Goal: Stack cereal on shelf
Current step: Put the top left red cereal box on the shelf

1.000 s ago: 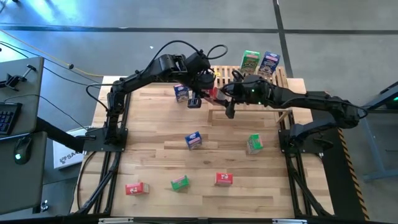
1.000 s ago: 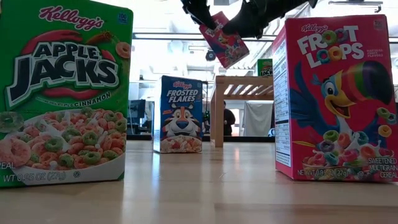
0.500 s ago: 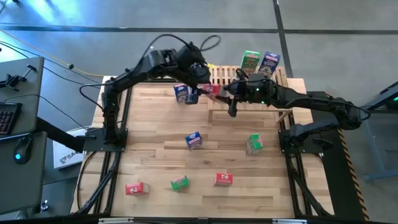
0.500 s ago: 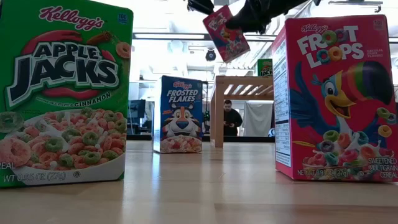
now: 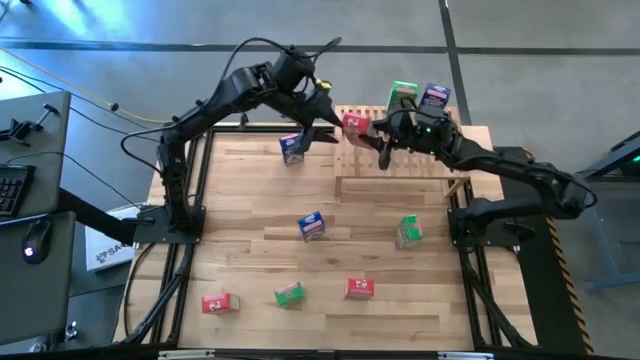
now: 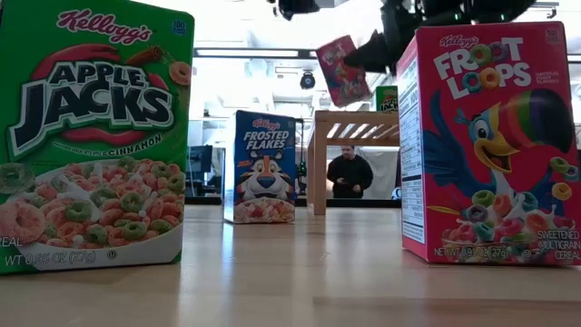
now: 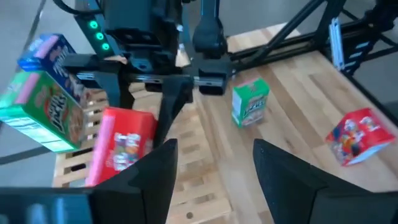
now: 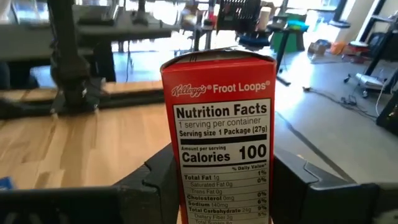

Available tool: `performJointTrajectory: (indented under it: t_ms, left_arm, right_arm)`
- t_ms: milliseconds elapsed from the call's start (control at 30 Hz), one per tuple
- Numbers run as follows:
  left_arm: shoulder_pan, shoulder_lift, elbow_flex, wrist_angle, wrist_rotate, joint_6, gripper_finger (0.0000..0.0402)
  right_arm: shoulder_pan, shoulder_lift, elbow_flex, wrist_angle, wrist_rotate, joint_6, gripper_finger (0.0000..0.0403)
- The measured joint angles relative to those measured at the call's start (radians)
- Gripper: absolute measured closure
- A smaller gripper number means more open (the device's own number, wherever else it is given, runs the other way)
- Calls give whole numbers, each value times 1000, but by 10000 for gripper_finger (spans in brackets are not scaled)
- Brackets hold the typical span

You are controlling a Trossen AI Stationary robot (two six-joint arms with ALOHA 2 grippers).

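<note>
My right gripper (image 5: 372, 132) is shut on a red cereal box (image 5: 355, 125), in the air over the near left part of the slatted wooden shelf (image 5: 410, 160). The box also shows in the low view (image 6: 340, 68) and in the left wrist view (image 7: 121, 149). My left gripper (image 5: 325, 118) is open and empty just left of that box, apart from it. A green box (image 5: 402, 97) and a blue box (image 5: 435, 98) stand upright on the shelf's far part. Several more boxes lie on the plank table. My right gripper pinches the red box between its two fingers, one on each broad face (image 8: 183, 193), toward one end of the box; its narrow nutrition panel faces the wrist camera. The fingers come from the table's right. The box is lifted clear and tilted in the low view.
On the table lie a blue box (image 5: 292, 148) near the left gripper, a blue box (image 5: 312, 226) mid-table, a green box (image 5: 408, 231) at the right, and a red (image 5: 360, 288), a green (image 5: 289, 294) and a red box (image 5: 220, 302) near the front. A person (image 6: 349, 173) stands beyond the table.
Both grippers stood at the red box a second ago. My left gripper has opened a little and risen. My right gripper has carried the box toward the far edge, over the shelf.
</note>
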Motion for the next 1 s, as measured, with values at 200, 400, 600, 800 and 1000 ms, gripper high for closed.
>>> performJointTrajectory:
  t_ms: [200,400,600,800,1000]
  left_arm:
    - [13,-2,-151,194,-21,0,231]
    - [14,-1,-298,473,-23,-45,267]
    - [14,-1,-370,632,-24,-90,285]
    - [8,-8,-450,791,-28,-146,300]
    - [-3,-61,-631,1087,-137,-197,313]
  right_arm:
    - [-87,10,-95,132,-38,49,244]
    - [-124,35,-105,139,-82,74,244]
    - [-129,56,-105,98,-49,76,228]
    - [-128,54,-105,69,-9,48,175]
    - [-121,44,-105,73,57,23,151]
